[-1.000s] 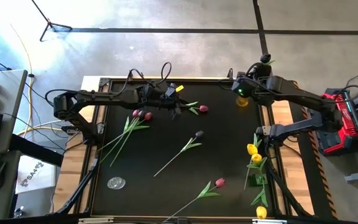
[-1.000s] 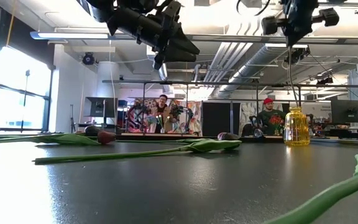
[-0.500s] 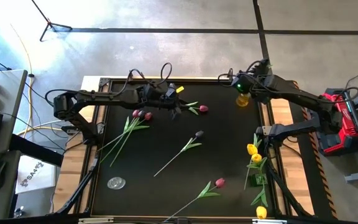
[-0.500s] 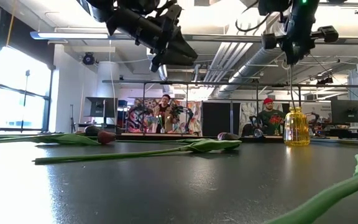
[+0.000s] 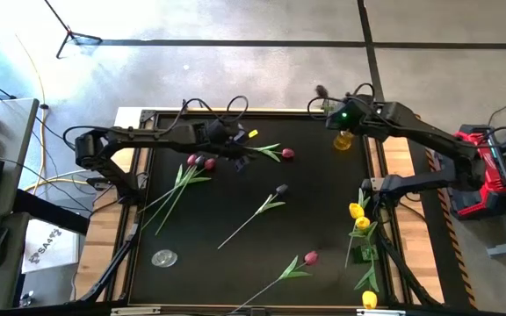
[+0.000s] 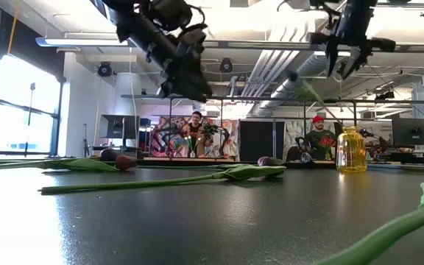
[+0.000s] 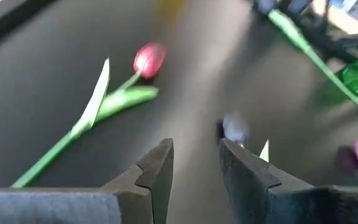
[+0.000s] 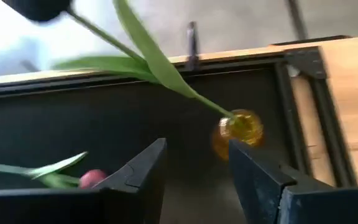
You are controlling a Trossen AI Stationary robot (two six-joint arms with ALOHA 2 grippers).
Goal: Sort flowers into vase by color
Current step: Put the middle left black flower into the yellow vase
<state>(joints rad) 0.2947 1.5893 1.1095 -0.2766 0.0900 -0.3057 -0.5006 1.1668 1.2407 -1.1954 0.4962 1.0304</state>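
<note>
on the black table top, read from the left edge across to the right:

left arm: reaches in from the left rim toward the middle of the far half; left gripper [image 5: 235, 147] hovers above the mat with its fingers [image 7: 160, 169] set a little apart and nothing between them, likely poised to pick the next stem.

pink pair [image 5: 198, 161]: two pink tulips lie just beside the left gripper, stems trailing toward the near left corner; unsorted.

round shiny object: on the mat near the front left; purpose unclear.

pink tulip by gripper [image 5: 286, 153]: lies just right of the left gripper, head pointing right; its head shows in the left wrist view ahead of the fingers, so probably the next target.

dark tulip on mat [image 5: 280, 188]: at mid table, stem slanting toward the front left; unsorted.

front pink tulip [image 5: 310, 257]: near the front edge, stem running left.

yellow vase [image 5: 343, 140]: stands at the far right corner; a dark tulip [image 8: 39, 7] leans out of it, stem foot in the mouth, head tipped beyond the table edge.

right gripper [image 5: 348, 115]: above the vase, fingers [image 8: 143, 175] spread and empty, evidently having let go of that stem.

yellow tulips [image 5: 359, 217]: lying loosely along the right edge, unsorted.
</note>
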